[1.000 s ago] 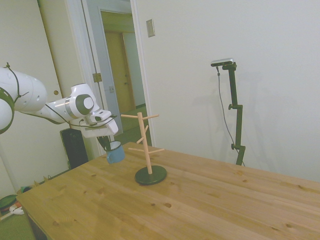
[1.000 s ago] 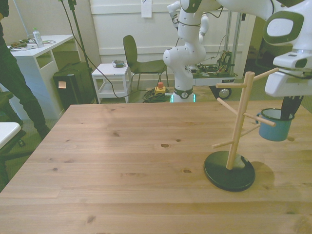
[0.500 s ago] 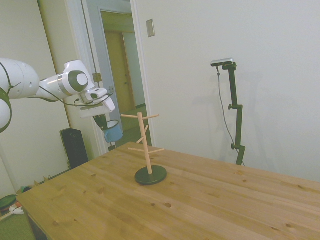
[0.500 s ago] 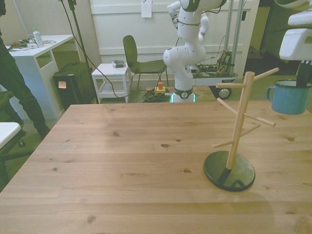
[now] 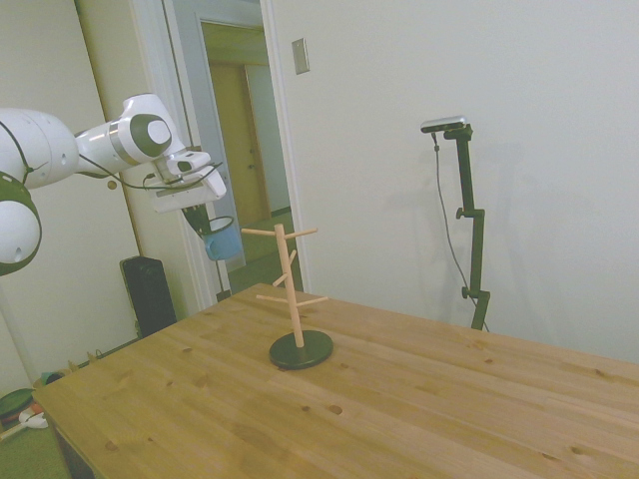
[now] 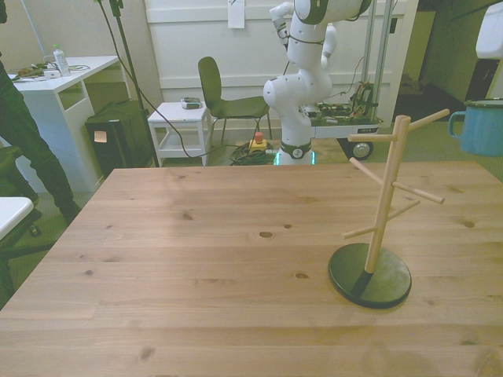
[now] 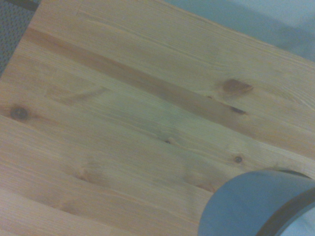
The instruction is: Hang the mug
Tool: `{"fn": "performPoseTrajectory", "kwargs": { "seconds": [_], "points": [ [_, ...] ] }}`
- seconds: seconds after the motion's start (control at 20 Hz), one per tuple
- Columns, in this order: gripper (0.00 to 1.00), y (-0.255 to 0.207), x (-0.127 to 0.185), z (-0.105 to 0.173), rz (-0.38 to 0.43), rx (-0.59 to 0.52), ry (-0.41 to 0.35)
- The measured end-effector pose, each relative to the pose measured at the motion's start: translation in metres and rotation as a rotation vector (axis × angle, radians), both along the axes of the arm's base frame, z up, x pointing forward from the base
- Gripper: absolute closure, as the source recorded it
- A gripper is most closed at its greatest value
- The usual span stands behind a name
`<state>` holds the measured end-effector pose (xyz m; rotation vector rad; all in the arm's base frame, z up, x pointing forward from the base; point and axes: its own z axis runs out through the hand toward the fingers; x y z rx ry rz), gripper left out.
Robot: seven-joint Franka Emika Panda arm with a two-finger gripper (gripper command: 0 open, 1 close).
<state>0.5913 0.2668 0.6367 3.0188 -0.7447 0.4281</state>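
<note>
Visibility is limited in all three views. In the front view the gripper [image 6: 493,75] is cropped by the right edge, and only part of the mug [image 6: 481,126] appears there. In the side view the gripper [image 5: 207,224] is small and dark against the doorway, so its fingers are hard to separate; they appear to be closed on the rim of the mug [image 5: 221,239], one finger inside. The wrist view shows only a blurred blue-grey curve of the mug [image 7: 256,204] over the table [image 7: 123,123].

The mug is small and light blue, with a thin dark rim. In the front view its loop handle projects toward the wooden peg stand [image 6: 383,196]. The mug hangs upright in the air, high above the table [image 5: 399,399], at about the height of the stand's upper pegs. It is beside the stand [image 5: 292,284], clear of every peg, on the front view's right.

Compared with one second ago, the arm has risen. The mug was then low, near the lower pegs and just above the table surface; half a second ago it was midway up. It has also moved further toward the front view's right edge. The stand has not moved.
</note>
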Motion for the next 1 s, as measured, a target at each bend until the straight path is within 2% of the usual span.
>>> {"fn": "performPoseTrajectory", "kwargs": {
  "seconds": [0.5, 1.0],
  "points": [
    [1.0, -0.036, 0.01, 0.034, -0.002, 0.01, -0.02],
    [1.0, -0.065, 0.02, 0.04, -0.017, 0.016, -0.023]
  ]
}}
